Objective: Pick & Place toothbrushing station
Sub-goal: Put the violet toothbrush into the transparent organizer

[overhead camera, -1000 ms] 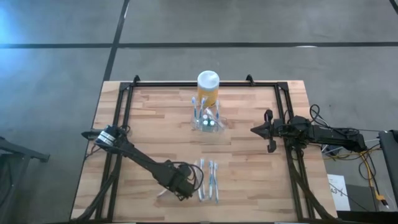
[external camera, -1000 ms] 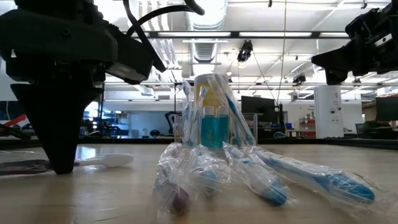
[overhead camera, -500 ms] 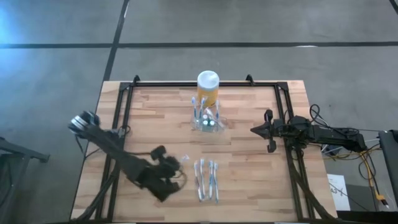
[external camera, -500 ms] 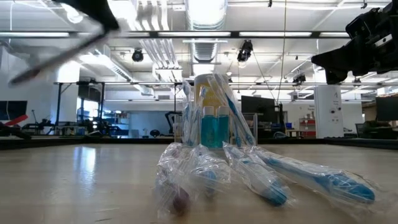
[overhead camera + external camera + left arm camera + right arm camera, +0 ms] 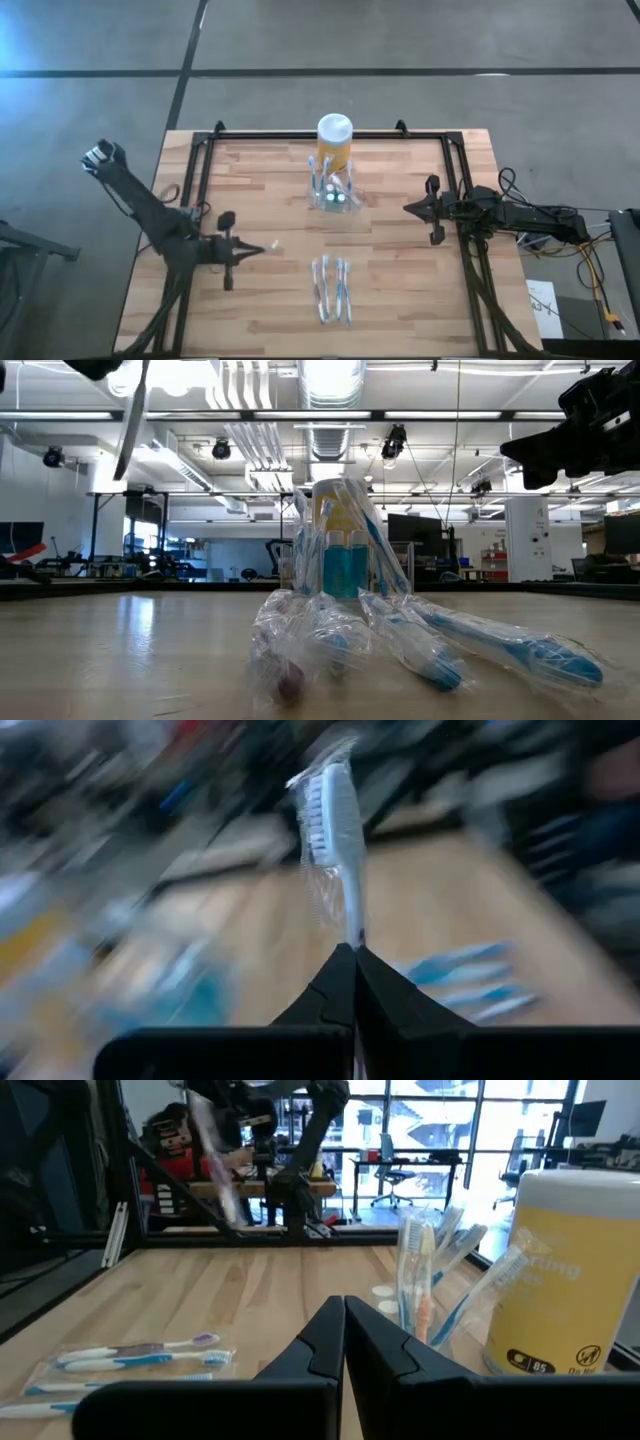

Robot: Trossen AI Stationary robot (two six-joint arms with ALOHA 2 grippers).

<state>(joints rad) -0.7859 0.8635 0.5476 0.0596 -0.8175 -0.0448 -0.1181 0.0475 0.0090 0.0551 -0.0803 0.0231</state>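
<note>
Behind the wooden desk (image 5: 400,290) stretches a workshop hall with ceiling lights and ducts, seen in the low view. As landmark take the yellow jar (image 5: 334,141) with its white lid, at the far middle of the desk. The toothbrushing station (image 5: 333,196), a clear holder, stands just in front of the jar, nearly touching it, with several brushes upright in it; it appears to be the place where brushes are gathered, with the jar close behind.

Further toward the near edge from the jar lie wrapped toothbrushes (image 5: 333,288) side by side, apparently stock waiting their turn.

The left gripper (image 5: 240,251) hangs to the jar's left and well nearer the front edge, its arm reaching in from the desk's left rim with the wrist turned level. Its jaws are pinched on a wrapped toothbrush (image 5: 335,840), gripped at the neck so the bristle head stands clear, which should leave the handle free to go into the holder.

The right gripper (image 5: 414,209) waits to the jar's right, near the desk's right rail, pointing toward the station; its jaws are pressed together with nothing between them.
</note>
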